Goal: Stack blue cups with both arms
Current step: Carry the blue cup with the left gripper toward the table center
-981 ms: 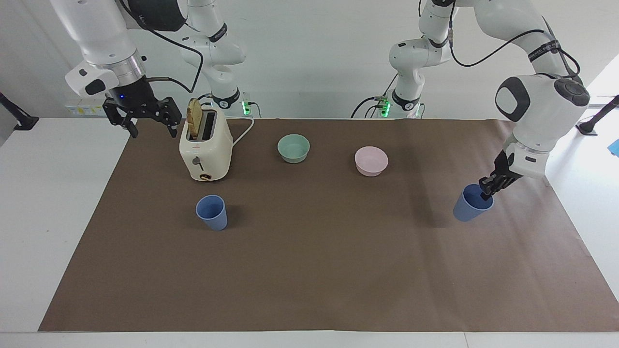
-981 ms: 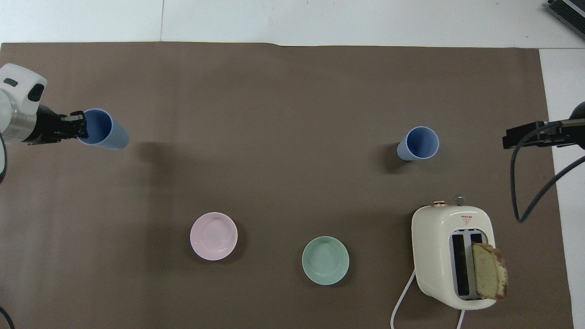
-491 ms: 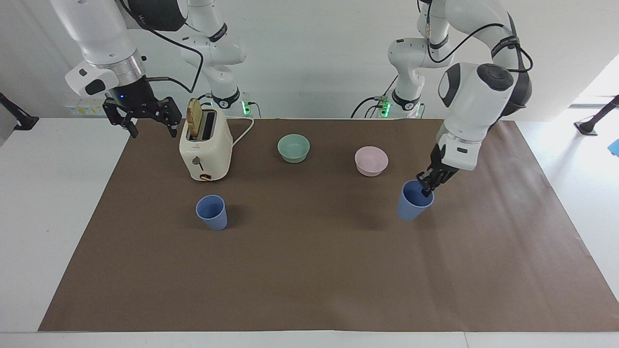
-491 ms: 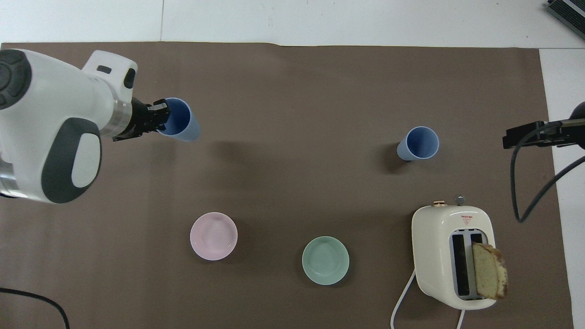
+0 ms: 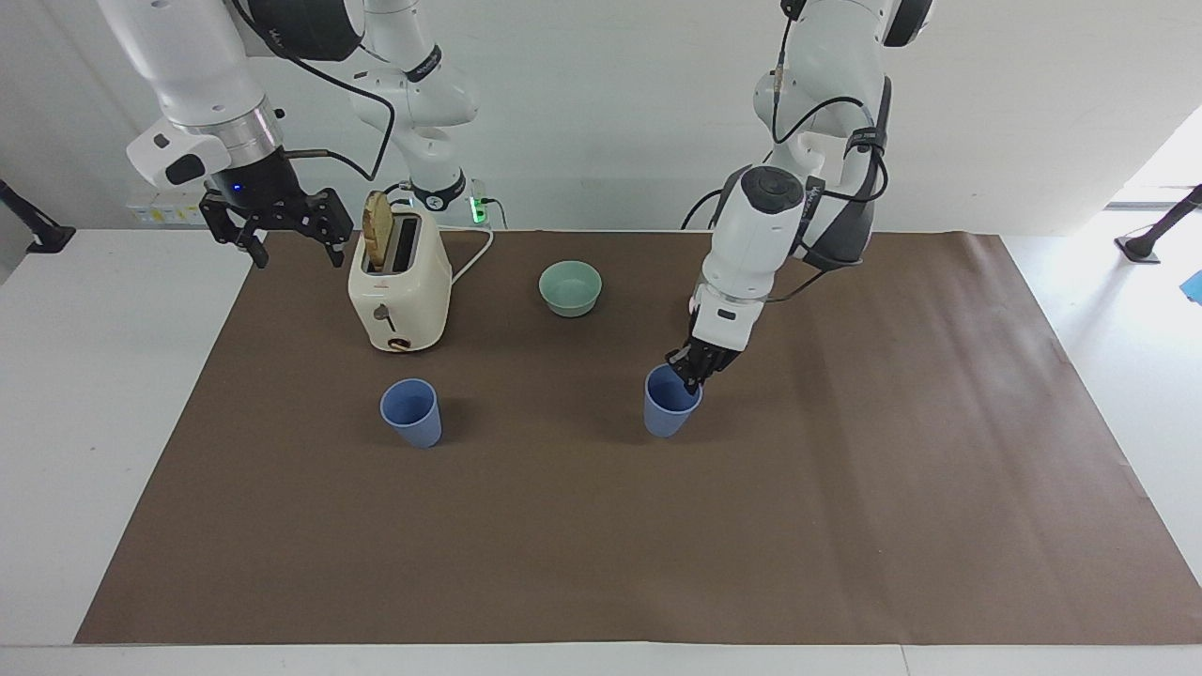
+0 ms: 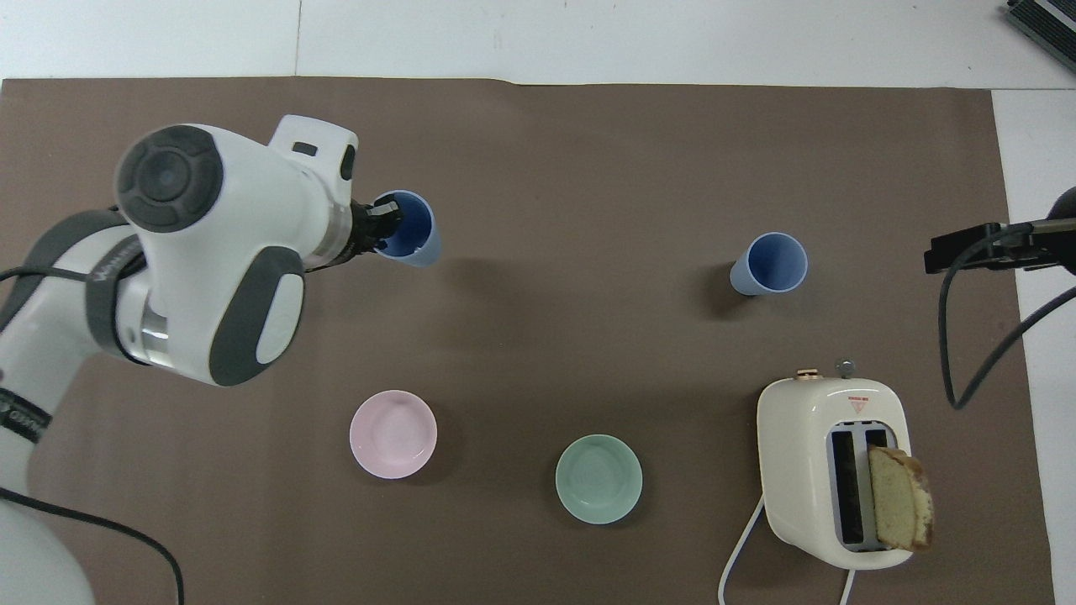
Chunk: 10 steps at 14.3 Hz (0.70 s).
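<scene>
Left end effector (image 5: pixel 692 372) gripping blue cup (image 5: pixel 670 402), toaster (image 5: pixel 399 291), green bowl (image 5: pixel 570 286) nearby

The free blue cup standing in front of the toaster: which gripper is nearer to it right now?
Right, though not by much. The right gripper hangs open beside the toaster, above the table edge. The left gripper is mid-table, shut on the other blue cup, apart from the free blue cup.

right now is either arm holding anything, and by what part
The left gripper holds a blue cup by its rim. The right gripper waits open and empty beside the toaster.
</scene>
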Each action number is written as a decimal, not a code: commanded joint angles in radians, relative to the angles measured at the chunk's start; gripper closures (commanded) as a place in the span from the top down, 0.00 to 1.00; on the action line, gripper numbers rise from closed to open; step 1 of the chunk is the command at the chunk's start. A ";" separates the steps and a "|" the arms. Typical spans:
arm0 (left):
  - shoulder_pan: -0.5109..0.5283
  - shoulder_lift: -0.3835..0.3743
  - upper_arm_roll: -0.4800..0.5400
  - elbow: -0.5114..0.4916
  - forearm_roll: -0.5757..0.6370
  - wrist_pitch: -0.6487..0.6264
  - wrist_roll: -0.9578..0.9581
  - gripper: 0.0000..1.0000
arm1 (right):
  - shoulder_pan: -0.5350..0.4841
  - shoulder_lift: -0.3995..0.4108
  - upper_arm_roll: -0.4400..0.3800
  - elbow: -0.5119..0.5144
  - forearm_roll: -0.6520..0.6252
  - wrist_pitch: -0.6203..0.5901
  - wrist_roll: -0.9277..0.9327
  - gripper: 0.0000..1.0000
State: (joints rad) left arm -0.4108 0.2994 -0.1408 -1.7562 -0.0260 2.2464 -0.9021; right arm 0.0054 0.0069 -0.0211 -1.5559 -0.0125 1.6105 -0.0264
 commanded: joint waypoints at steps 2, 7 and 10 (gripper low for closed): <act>-0.042 0.003 0.020 -0.028 0.041 0.039 -0.018 0.00 | -0.009 -0.015 0.006 -0.013 0.022 0.000 0.003 1.00; -0.048 0.010 0.020 -0.058 0.047 0.087 -0.011 0.00 | -0.019 -0.015 0.003 -0.013 0.022 -0.003 0.003 1.00; -0.049 0.032 0.020 -0.058 0.055 0.103 -0.017 0.00 | -0.021 -0.018 0.004 -0.016 0.023 -0.012 0.003 1.00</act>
State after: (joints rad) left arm -0.4395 0.3187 -0.1383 -1.7998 -0.0013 2.3112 -0.9030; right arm -0.0019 0.0069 -0.0232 -1.5559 -0.0125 1.6091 -0.0263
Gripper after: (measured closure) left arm 0.947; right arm 0.000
